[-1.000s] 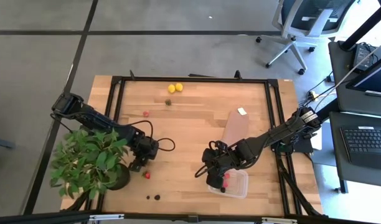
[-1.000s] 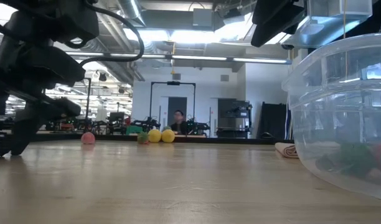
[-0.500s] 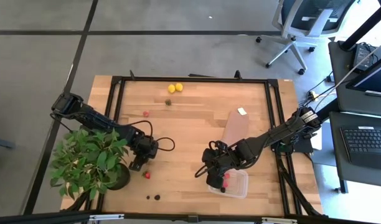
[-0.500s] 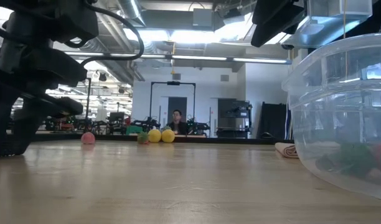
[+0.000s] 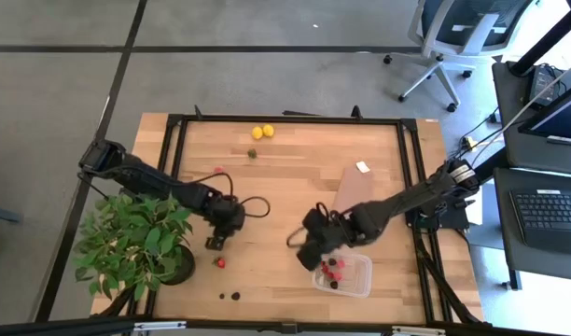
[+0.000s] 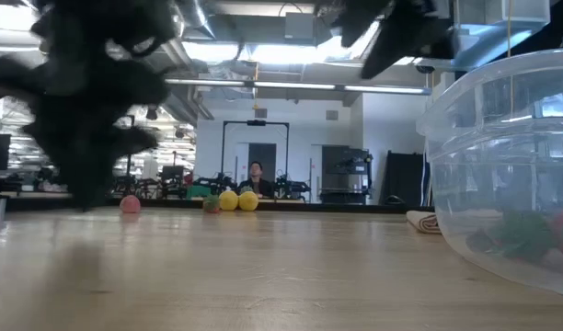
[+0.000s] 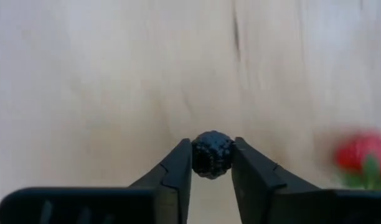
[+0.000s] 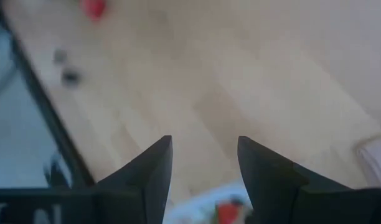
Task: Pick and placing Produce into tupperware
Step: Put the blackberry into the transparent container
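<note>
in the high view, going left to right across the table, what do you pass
leafy green potted plant → left gripper → two yellow lemon-like fruits → right gripper → clear plastic rectangular tupperware

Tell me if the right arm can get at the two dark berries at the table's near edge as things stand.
Probably yes: the right tool is open and empty beside the tupperware, with bare wood between it and the berries.

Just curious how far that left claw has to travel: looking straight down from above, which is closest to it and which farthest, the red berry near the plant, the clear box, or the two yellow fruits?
Measured from the left gripper:
1. Red berry, just beside it, toward the table's front.
2. Clear box, off to its right.
3. Yellow fruits, at the table's far edge.
</note>
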Controlling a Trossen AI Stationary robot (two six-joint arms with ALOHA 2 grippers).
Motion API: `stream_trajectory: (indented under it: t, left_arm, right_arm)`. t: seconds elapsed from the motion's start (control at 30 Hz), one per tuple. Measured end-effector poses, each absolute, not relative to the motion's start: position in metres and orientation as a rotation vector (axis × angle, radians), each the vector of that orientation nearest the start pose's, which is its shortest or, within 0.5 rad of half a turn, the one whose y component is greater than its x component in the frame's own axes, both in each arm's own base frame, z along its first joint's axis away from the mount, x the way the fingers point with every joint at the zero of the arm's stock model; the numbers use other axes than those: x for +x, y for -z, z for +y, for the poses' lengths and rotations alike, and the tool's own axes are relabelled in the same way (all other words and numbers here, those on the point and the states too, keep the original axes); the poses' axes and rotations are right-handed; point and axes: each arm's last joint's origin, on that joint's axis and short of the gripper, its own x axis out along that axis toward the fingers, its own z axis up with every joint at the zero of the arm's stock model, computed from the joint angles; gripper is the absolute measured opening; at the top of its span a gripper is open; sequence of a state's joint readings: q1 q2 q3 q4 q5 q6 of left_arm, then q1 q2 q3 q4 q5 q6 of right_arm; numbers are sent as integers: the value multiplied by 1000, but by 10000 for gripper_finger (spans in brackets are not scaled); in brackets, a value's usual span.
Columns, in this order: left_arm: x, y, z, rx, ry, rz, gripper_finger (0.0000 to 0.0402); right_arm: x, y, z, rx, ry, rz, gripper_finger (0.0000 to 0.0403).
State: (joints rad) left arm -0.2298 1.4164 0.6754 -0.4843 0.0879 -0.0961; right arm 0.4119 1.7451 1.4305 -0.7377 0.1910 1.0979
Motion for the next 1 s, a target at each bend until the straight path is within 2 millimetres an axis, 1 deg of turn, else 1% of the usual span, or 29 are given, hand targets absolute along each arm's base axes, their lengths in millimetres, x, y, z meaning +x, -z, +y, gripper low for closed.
stream_trajectory:
  t: [0.1,0.2,0.27,0.37,0.47,0.57,0.67,0.73,0.8,0.9,1.0]
  left_arm:
    - [245,-173,-47,68,169,1147,79]
    - [263,-198,-33,164,64,1047,88]
    - [273,-215,-24,232,-16,989,95]
    - [287,-245,-8,317,-132,903,94]
    - [297,-273,8,357,-209,810,85]
    - [307,-299,21,366,-260,673,82]
    - [314,-321,31,385,-304,541,91]
    - [316,-332,37,398,-330,466,97]
    - [318,-338,41,407,-340,417,100]
    - [319,-344,46,395,-342,349,96]
    - [319,-346,49,389,-345,331,88]
  right_arm:
    - [344,-263,129,728,390,941,184]
    - [348,-265,117,717,379,931,184]
    - [347,-272,106,708,379,913,184]
    - [339,-295,87,677,356,855,184]
    - [322,-326,63,645,368,755,184]
    - [299,-357,39,599,444,618,184]
    - [281,-377,21,568,529,506,184]
    - [275,-385,11,572,551,463,184]
    - [274,-387,2,556,567,451,184]
    - [276,-388,-12,524,596,439,184]
    - [279,-390,-26,514,585,412,187]
